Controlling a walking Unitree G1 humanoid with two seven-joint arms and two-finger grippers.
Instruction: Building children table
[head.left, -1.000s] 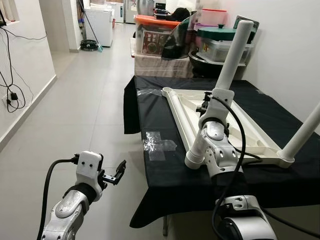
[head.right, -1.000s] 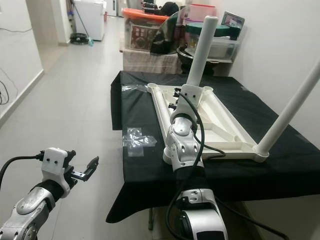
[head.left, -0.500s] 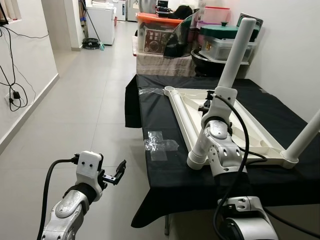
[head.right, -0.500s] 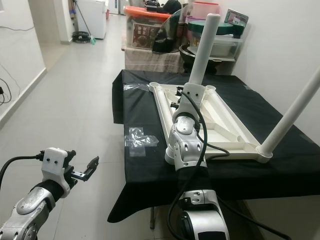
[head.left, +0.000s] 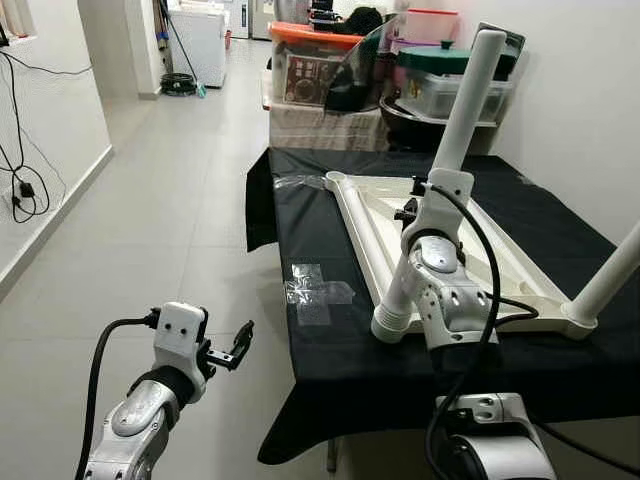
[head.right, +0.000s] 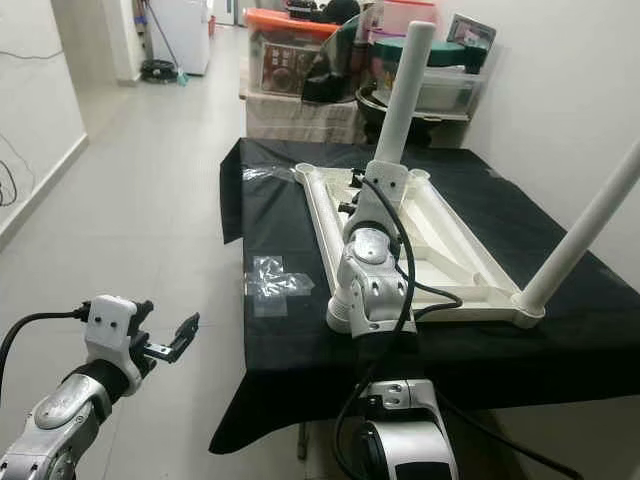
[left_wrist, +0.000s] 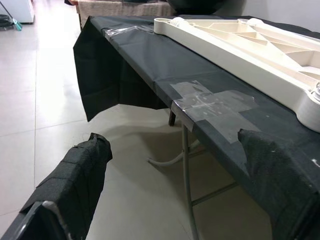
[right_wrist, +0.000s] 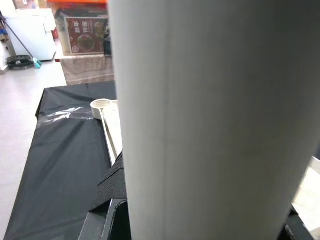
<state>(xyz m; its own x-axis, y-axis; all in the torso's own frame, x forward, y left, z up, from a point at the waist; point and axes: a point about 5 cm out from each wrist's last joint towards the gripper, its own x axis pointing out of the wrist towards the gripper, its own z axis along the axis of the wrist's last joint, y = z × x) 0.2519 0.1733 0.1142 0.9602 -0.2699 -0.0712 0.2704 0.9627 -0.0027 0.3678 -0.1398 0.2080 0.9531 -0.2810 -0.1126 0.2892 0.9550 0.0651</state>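
Gripping a smooth white tube, the table leg (head.left: 465, 105), the right gripper (head.left: 416, 208) sits over the upturned cream tabletop (head.left: 470, 250) — in the wrist view black padded fingers (right_wrist: 112, 192) are clamped round the leg, which stands tilted, its foot down at the near-left corner socket (head.left: 392, 322) of the top. Tabletop is moulded plastic w/ ribbed, triangulated underside, long and rectangular, lying along the bench (head.left: 320, 260), closer to the left edge. Second leg (head.left: 610, 275), same matte white cylinder, is already seated in the near-right corner and leans out past the bench's right edge. Far-left corner socket (head.left: 338, 180) is a bare round cup.

Bench wears a black cloth, slightly crumpled, hanging over the left edge and near corners. Crossed strips of clear tape (head.left: 318, 291) shine near the left edge; another glossy patch (head.left: 300, 183) near the far-left corner.

Left gripper (head.left: 238, 343) hangs off the bench's left side over pale floor tiles, fingers apart, empty; wrist cam shows coarse woven-textured black pads (left_wrist: 80, 175).

Behind the far edge: orange-lidded bin (head.left: 312, 62) w/ a red label, text too small to read; green-lidded tub (head.left: 448, 78).
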